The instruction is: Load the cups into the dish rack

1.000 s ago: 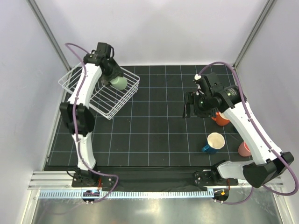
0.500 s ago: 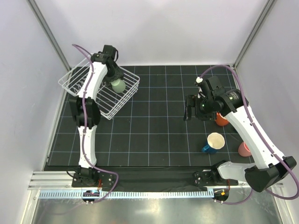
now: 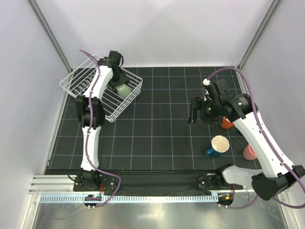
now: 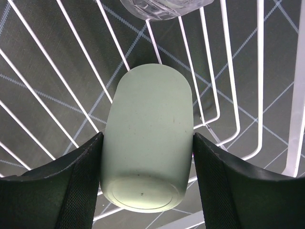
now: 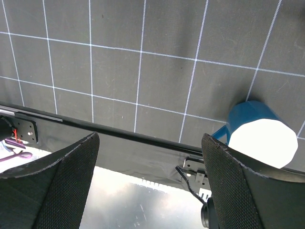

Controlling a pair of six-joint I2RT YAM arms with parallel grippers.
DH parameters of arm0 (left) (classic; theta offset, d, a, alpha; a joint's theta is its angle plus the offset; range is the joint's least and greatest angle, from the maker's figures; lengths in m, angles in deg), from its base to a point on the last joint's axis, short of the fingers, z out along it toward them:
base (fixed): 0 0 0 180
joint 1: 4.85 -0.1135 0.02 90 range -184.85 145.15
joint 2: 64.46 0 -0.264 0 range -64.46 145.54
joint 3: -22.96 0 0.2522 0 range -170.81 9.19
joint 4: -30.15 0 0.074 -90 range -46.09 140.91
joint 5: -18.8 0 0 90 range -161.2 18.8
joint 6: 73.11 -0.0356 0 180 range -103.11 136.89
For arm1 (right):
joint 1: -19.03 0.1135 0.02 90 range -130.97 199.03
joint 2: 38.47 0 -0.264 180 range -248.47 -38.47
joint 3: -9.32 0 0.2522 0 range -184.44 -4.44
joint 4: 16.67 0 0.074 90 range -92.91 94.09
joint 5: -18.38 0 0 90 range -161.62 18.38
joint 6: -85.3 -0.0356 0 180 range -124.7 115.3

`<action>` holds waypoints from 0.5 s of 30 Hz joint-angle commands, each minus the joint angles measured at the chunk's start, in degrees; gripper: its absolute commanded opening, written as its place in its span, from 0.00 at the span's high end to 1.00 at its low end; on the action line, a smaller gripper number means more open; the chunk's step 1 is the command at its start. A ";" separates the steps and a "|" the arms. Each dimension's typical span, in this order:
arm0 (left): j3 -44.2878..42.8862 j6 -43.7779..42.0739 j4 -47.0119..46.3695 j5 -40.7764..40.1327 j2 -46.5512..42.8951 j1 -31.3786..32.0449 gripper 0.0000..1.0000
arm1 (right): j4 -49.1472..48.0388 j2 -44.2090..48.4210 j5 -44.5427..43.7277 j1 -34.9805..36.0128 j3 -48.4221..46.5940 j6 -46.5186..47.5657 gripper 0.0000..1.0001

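My left gripper [image 3: 119, 84] is shut on the pale green cup [image 3: 124, 89], inside the white wire dish rack [image 3: 78, 86] at the far left. In the left wrist view both pads of the left gripper [image 4: 147, 139] press the sides of the green cup [image 4: 147, 124], bottom toward the camera, over the dish rack's wires [image 4: 228, 95]. A clear glass [image 4: 164, 7] lies just beyond it in the rack. My right gripper [image 3: 192, 110] hangs open and empty above the mat. The blue mug [image 3: 217, 146], orange cup [image 3: 227, 122] and pink cup [image 3: 249, 152] stand at the right.
In the right wrist view the blue mug [image 5: 255, 121] sits right of the open right gripper [image 5: 150, 139], near the mat's front edge [image 5: 119, 131]. The rack is flat on the mat, turned at an angle near the left wall [image 3: 28, 95]. The right arm [image 3: 257, 131] reaches over the orange and pink cups.
The left arm has swung its elbow inward and carried the green cup slightly right and nearer within the rack. The right gripper has barely shifted.
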 commanded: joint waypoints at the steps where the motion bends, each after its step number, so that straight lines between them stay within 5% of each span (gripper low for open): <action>1: -2.08 0.06 -2.39 -0.09 -0.80 -0.09 0.92 | -0.71 2.15 0.51 -0.01 0.39 -1.01 0.12; 5: -2.26 -0.56 -3.28 0.35 -0.54 -0.17 0.58 | -0.88 2.33 0.60 -0.01 1.01 -1.36 0.12; 15: -2.00 -1.97 -3.54 0.87 -1.24 -0.17 0.33 | -2.02 2.07 2.00 0.08 1.89 -1.45 0.13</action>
